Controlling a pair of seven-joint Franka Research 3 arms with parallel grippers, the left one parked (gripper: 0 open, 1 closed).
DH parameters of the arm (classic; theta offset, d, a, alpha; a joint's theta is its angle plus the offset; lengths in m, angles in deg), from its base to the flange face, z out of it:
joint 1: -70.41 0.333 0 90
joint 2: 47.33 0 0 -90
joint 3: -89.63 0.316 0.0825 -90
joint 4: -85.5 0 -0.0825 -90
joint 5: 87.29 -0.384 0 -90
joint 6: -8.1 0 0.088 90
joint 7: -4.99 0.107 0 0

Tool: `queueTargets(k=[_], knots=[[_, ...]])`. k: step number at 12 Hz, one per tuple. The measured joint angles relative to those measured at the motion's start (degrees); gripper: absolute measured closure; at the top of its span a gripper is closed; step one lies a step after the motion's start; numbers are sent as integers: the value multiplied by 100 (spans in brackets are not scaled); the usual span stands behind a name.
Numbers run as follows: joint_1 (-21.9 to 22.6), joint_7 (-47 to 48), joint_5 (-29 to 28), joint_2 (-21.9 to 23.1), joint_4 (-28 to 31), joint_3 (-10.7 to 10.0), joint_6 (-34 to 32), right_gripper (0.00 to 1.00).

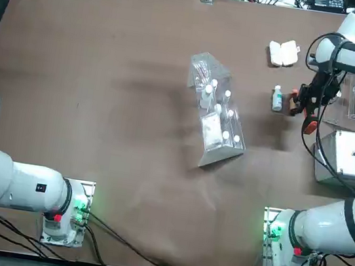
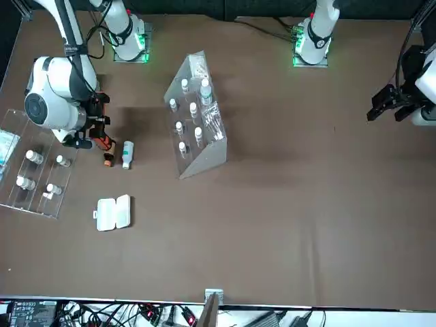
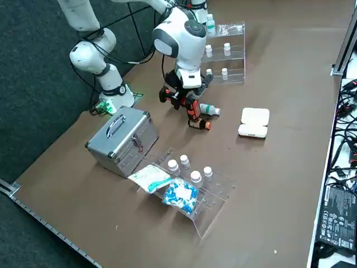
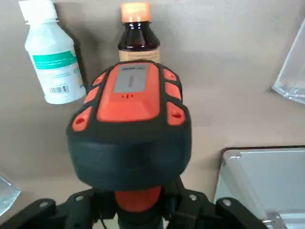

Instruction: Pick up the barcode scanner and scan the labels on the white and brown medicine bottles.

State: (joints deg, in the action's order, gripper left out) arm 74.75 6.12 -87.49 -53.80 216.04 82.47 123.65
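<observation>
My right gripper [image 1: 308, 104] is shut on the barcode scanner [image 4: 131, 129], a black device with an orange-red face and handle, and holds it just above the table. The scanner's head hangs over the lower part of the amber-brown bottle [image 4: 138, 33], which lies flat and shows an orange cap. The white bottle [image 4: 51, 57] lies beside it, its teal label and barcode facing up. From overhead the white bottle [image 1: 277, 98] is left of the gripper and the brown bottle [image 1: 293, 102] is partly hidden under it. In the side view the scanner [image 3: 192, 111] sits next to both bottles.
A white clamshell case [image 1: 284, 53] lies beyond the bottles. A metal case [image 1: 352, 157] stands close to the gripper's right. A clear rack of vials [image 1: 217, 112] sits mid-table. A clear tray [image 3: 189, 190] with vials and packets is at the right edge.
</observation>
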Motion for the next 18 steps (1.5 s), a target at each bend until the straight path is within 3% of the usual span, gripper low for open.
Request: queueTargets(k=[7,9,14,18], knots=[[-20,-12,4,45,-47,43,5,57],[156,13,-156,72,-316,177,37,57],[631,232,-566,33,-941,246,33,57],[1078,782,-695,-384,-1330,257,172,57]])
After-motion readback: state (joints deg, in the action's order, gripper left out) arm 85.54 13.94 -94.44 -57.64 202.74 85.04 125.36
